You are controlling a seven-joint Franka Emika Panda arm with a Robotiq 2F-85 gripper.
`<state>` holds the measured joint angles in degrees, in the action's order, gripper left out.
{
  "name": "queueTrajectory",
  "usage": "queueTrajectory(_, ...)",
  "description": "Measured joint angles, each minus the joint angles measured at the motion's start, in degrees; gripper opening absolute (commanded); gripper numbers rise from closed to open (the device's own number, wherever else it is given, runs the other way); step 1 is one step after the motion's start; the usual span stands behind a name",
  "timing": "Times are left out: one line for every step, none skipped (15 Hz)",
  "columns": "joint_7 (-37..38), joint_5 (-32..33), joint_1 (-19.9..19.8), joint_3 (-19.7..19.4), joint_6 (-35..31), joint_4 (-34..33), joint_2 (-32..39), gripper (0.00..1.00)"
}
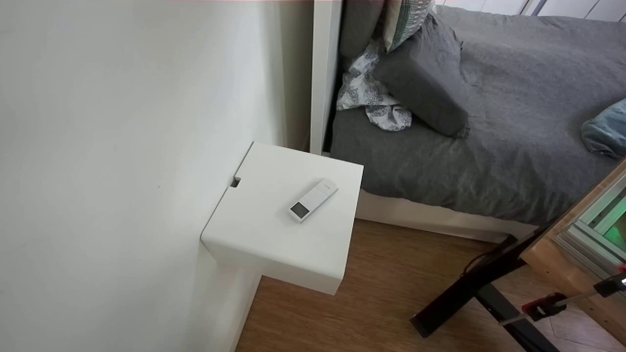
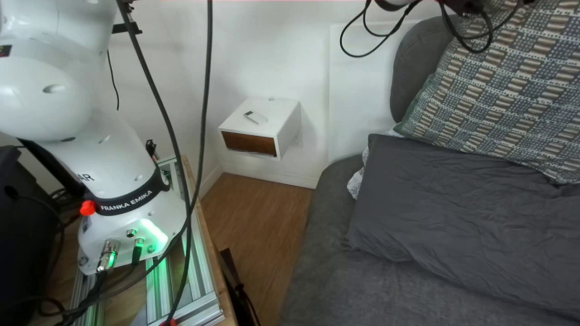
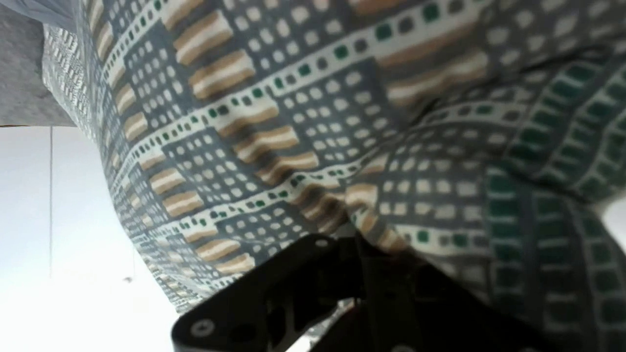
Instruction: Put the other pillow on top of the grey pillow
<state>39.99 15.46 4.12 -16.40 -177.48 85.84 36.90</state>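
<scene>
Pinching a fold of the patterned pillow (image 3: 274,112), the gripper (image 3: 353,233) had its 2 dark fingers (image 3: 315,256) nearly together in the wrist view, with cloth bunched at their tips. Creases ran out from that pinch — it looked soft and probably light, likely to sag and swing rather than keep its shape. I judged it neither fragile nor slick, but a shallow fold could creep out; a deeper bite near an edge or corner, taking in some filling, seemed the surer hold. In an exterior view it stood tilted, its lower edge along the far edge of the grey pillow (image 2: 462,222), which lay on the bed (image 2: 333,285) — whether it rested there or hung, I couldn't tell. Beyond, well apart, was a white bedside box (image 2: 288,131).
</scene>
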Motion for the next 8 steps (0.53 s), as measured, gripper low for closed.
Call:
queueTrajectory(-1.1,0.4,-0.2,0.1,-0.8,0.3,1.0,0.02)
queueTrajectory(-2.4,0.6,-0.3,0.3,-1.5,0.6,1.5,0.02)
queueTrajectory(-3.5,0.6,-0.6,0.8,-2.2,1.0,1.6,0.31)
queueTrajectory(-4.5,0.6,-1.0,1.5,-2.6,1.2,1.5,0.34)
queueTrajectory(-5.4,0.6,-1.6,2.4,-2.8,1.3,1.4,0.41)
queueTrajectory(-6.3,0.6,-2.4,3.6,-2.8,1.5,1.2,0.47)
queueTrajectory(-7.2,0.6,-3.4,5.1,-2.7,1.8,0.8,0.53)
queueTrajectory(-9.6,-1.2,-4.5,6.9,-2.2,2.7,0.1,0.61)
